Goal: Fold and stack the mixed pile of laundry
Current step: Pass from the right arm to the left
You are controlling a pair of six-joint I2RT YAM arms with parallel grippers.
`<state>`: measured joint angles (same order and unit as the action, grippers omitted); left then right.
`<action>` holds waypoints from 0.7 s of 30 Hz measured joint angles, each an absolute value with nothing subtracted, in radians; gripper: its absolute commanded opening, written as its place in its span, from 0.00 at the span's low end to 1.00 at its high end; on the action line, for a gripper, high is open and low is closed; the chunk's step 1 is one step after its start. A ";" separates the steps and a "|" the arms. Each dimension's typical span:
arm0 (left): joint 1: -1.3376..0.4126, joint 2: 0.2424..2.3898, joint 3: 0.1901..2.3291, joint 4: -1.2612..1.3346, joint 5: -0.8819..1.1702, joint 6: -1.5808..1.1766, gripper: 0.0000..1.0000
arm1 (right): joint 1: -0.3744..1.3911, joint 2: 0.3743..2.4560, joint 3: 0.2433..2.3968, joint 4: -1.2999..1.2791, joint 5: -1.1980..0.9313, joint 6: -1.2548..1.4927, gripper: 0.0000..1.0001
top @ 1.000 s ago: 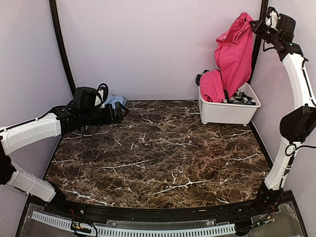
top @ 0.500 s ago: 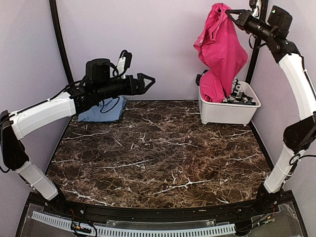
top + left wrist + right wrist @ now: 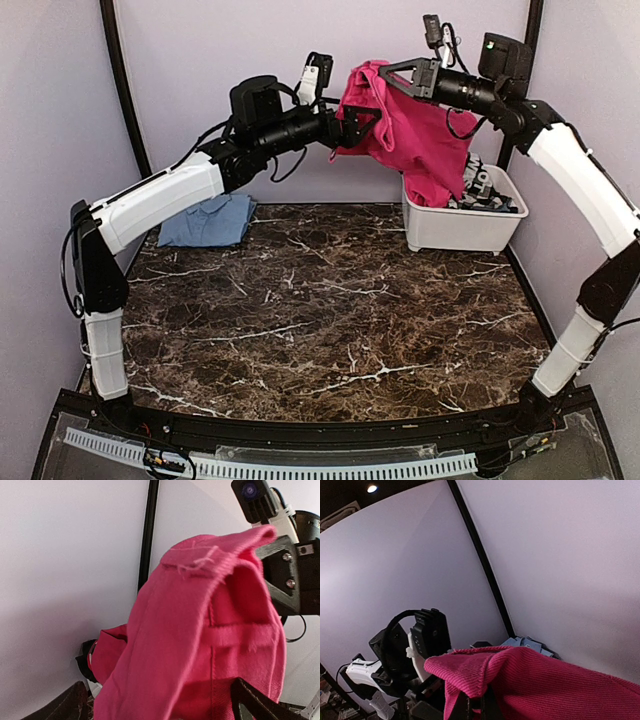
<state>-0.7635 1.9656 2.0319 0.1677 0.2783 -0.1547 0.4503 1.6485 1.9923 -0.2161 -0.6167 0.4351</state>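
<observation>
Lying in the tabletop's far left corner is the light-blue piece [image 3: 208,220]. The left arm stretches up and rightward above it, its left end effector [image 3: 356,126] spread wide at the left edge of the magenta-pink cloth [image 3: 415,130]. The right end effector [image 3: 388,72], clamped on the cloth's top fold, holds it aloft; the lower end reaches the white tub [image 3: 455,230] at the far right corner, beside the checked garment [image 3: 492,196]. Only the left wrist view shows a seam and frayed threads.

I see pale lilac walls [image 3: 200,80] across the upper frame, black poles [image 3: 122,90] at its corners. Dark marbled tabletop [image 3: 320,330] fills centre.
</observation>
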 measured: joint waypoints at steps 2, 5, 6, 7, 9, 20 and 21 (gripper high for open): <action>-0.775 2.001 2.065 0.170 0.284 -0.140 0.96 | 0.501 1.650 1.998 -0.238 -0.616 0.412 0.00; -0.792 2.036 2.096 0.171 0.288 -0.129 0.60 | 0.551 1.658 2.013 -0.262 -0.614 0.387 0.00; -0.797 2.041 2.102 0.170 0.284 -0.123 0.52 | 0.558 1.662 2.021 -0.269 -0.611 0.384 0.00; -0.798 2.045 2.108 0.170 0.276 -0.121 0.34 | 0.561 1.666 2.027 -0.272 -0.609 0.381 0.00; -0.802 2.046 2.114 0.170 0.257 -0.112 0.10 | 0.564 1.667 2.031 -0.271 -0.607 0.375 0.26; -0.755 2.028 2.110 0.158 0.187 -0.168 0.00 | 0.420 1.315 1.661 -0.176 -0.490 0.310 0.92; -0.738 2.019 2.110 0.157 0.189 -0.183 0.00 | 0.378 1.277 1.620 -0.159 -0.462 0.307 0.96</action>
<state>-0.7380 2.0193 2.1101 0.1566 0.1890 -0.1833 0.3779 1.2774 1.6203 -0.1585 -0.4618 0.3073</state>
